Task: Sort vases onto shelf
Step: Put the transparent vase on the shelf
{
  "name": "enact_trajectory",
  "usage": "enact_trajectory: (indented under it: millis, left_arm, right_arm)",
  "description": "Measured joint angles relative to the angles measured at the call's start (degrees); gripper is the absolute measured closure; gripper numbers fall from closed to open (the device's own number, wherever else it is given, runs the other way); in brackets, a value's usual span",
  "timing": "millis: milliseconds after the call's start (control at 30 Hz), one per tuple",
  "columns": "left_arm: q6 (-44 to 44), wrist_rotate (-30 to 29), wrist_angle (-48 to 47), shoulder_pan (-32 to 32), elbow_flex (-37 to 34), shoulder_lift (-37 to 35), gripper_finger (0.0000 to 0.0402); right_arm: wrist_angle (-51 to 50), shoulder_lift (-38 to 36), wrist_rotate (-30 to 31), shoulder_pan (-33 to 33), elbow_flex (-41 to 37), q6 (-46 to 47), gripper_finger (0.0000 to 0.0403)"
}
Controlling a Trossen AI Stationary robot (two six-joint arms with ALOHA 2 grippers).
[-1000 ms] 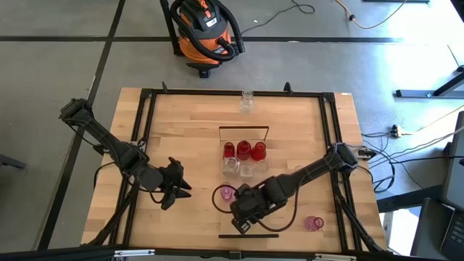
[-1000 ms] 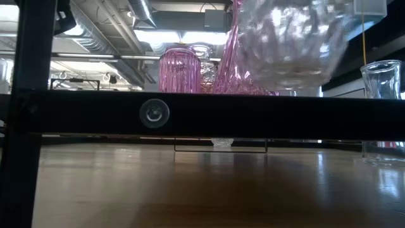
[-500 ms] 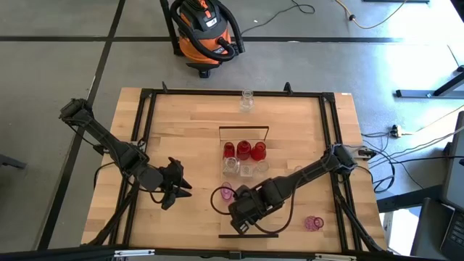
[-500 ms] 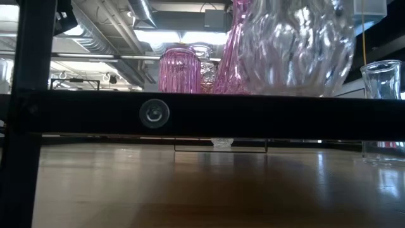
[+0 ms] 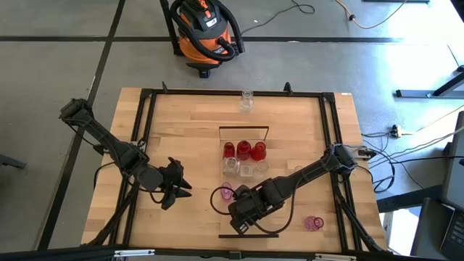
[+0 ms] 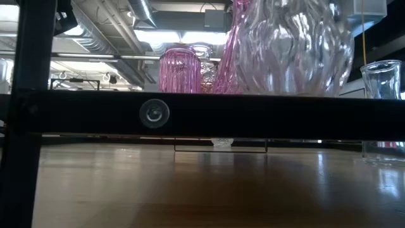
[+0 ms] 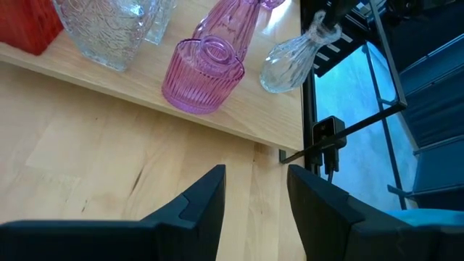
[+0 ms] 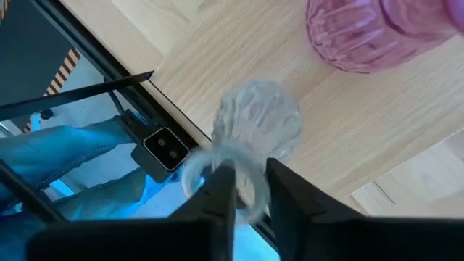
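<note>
One clear vase (image 8: 255, 123) is standing upright on the shelf (image 8: 348, 138) near its front edge, its neck sitting between the right pincer's (image 8: 250, 190) barely parted fingers, while the left pincer (image 7: 255, 190) is waiting half open farther left

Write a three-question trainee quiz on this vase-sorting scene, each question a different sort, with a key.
1. True or false: the right gripper has its fingers around the neck of a clear ribbed glass vase standing on the pale wooden shelf.
2. Which glass vase stands beside the clear one? A. translucent pink ribbed; B. opaque red; C. blue.
3. Fill in: the left gripper hovers over the wooden tabletop with its fingers ____.

Key: 1 true; 2 A; 3 open.
</note>
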Motion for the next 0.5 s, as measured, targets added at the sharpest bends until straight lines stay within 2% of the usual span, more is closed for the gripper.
enact_trajectory:
  millis: [233,500]
  left_arm:
    - [0.0,0.07,-0.02,0.01,0.0,0.0,0.0259]
    - [0.02,0.0,-0.02,0.0,0.0,0.0,0.0259]
  right_arm:
    - [-0.22,0.0,0.39,0.0,0.0,0.39,0.0289]
    - [0.0,0.0,0.74,0.0,0.0,0.55,0.0286]
